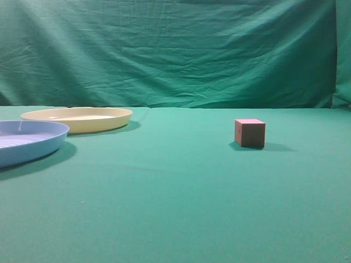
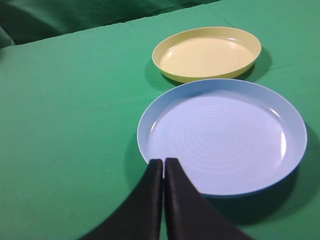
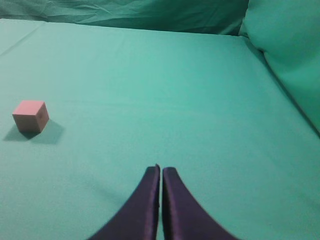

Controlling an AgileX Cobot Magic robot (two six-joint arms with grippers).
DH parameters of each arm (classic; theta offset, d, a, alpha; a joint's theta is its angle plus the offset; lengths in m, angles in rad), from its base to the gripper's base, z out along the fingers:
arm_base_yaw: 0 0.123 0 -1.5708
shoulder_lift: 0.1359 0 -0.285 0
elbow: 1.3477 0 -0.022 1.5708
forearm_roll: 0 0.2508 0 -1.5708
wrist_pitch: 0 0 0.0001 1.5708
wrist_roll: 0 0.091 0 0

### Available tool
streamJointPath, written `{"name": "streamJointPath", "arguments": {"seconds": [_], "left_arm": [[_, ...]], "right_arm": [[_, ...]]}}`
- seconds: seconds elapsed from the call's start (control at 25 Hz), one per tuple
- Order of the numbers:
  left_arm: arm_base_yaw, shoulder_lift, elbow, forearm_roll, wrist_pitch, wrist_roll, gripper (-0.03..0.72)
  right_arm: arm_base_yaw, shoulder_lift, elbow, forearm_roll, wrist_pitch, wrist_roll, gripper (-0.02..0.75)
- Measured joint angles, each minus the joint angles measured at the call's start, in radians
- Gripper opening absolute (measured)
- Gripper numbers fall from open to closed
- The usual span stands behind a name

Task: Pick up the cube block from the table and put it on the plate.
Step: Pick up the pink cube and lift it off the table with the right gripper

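The cube block [image 1: 250, 132], pink-red on top with brownish sides, sits on the green table [image 1: 175, 197] right of centre. It also shows in the right wrist view [image 3: 30, 115] at far left. The cream plate [image 1: 77, 118] lies at the back left and shows in the left wrist view [image 2: 207, 53]. My left gripper [image 2: 163, 161] is shut and empty, above the near rim of the blue plate. My right gripper [image 3: 161, 169] is shut and empty, well to the right of the cube. Neither gripper shows in the exterior view.
A light blue plate [image 1: 27, 140] lies at the left edge, in front of the cream plate, and shows in the left wrist view [image 2: 225, 135]. A green cloth backdrop [image 1: 175, 49] hangs behind the table.
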Motion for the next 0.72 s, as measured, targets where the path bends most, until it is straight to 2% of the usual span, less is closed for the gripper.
{"name": "streamJointPath", "arguments": {"seconds": [0.24,0.28,0.36,0.44,0.52,0.72], "left_arm": [[0.0,0.0,0.0,0.0,0.0,0.0,0.0],[0.0,0.0,0.0,0.0,0.0,0.0,0.0],[0.0,0.0,0.0,0.0,0.0,0.0,0.0],[0.0,0.0,0.0,0.0,0.0,0.0,0.0],[0.0,0.0,0.0,0.0,0.0,0.0,0.0],[0.0,0.0,0.0,0.0,0.0,0.0,0.0]], "right_arm": [[0.0,0.0,0.001,0.008,-0.01,0.0,0.0],[0.0,0.0,0.002,0.041,-0.028,0.015,0.0],[0.0,0.0,0.002,0.191,-0.118,0.042,0.0],[0.0,0.0,0.002,0.289,-0.208,0.056,0.0],[0.0,0.0,0.002,0.329,-0.226,0.057,0.0],[0.048,0.06,-0.072,0.348,-0.148,0.001,0.0]]}}
